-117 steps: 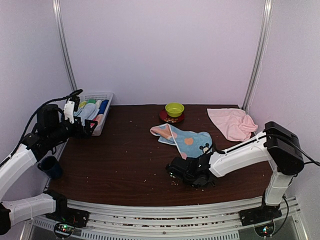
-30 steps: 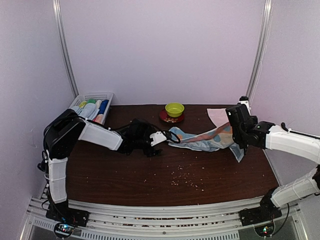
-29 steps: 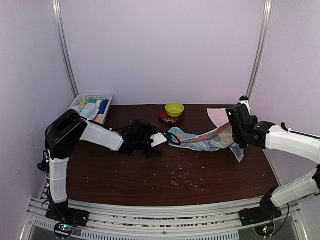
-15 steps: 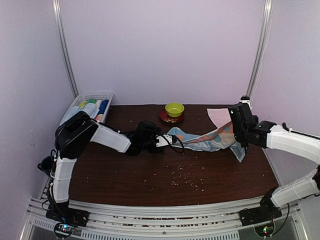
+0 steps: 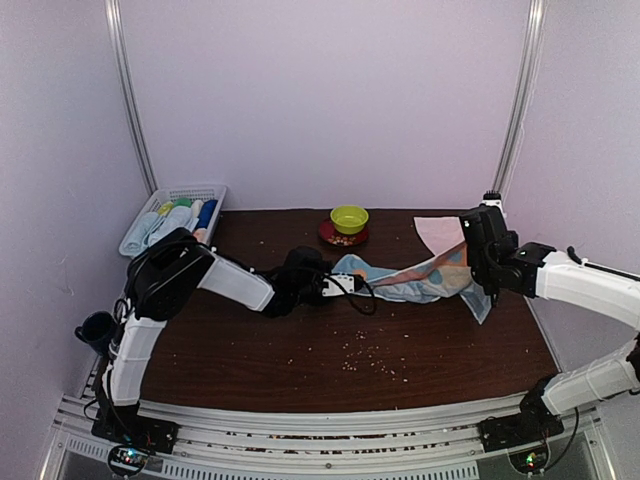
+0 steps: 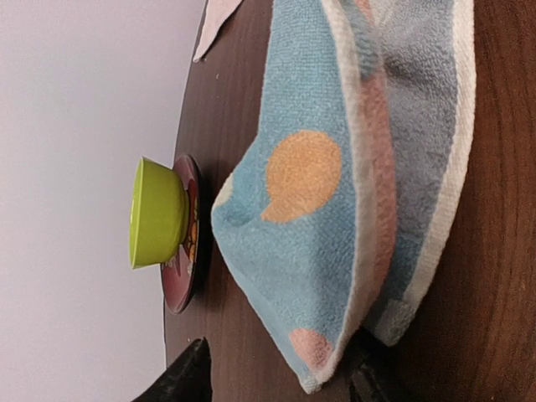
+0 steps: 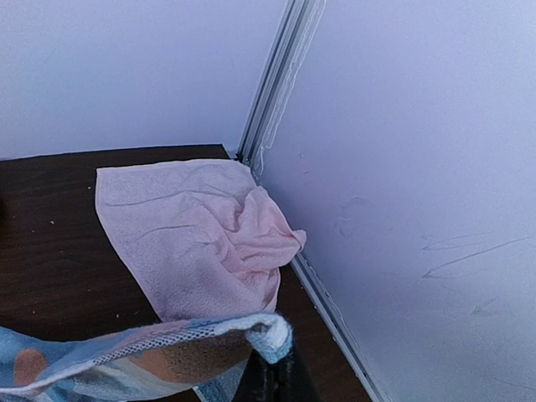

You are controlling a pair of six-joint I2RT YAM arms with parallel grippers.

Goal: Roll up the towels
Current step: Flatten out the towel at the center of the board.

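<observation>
Out across the middle of the table (image 5: 250, 350), the blue patterned towel (image 5: 405, 282) is strung between both arms. The right gripper (image 5: 480, 268) is clamped tight on one corner and holds it off the wood. The left gripper (image 5: 345, 284) sits at the other end with its jaws partway apart, straddling the low corner but not pinching it, as far as the wrist view shows. Biggest worry imo is that it grabs just one layer of that doubled-over end, or nothing at all, and the cloth slides off toward the right once tension comes on. A sideways tug could also bump the green bowl (image 5: 349, 217) just behind. And the pink towel (image 5: 445, 235) lies crumpled in the far right corner, not rolled yet.
</observation>
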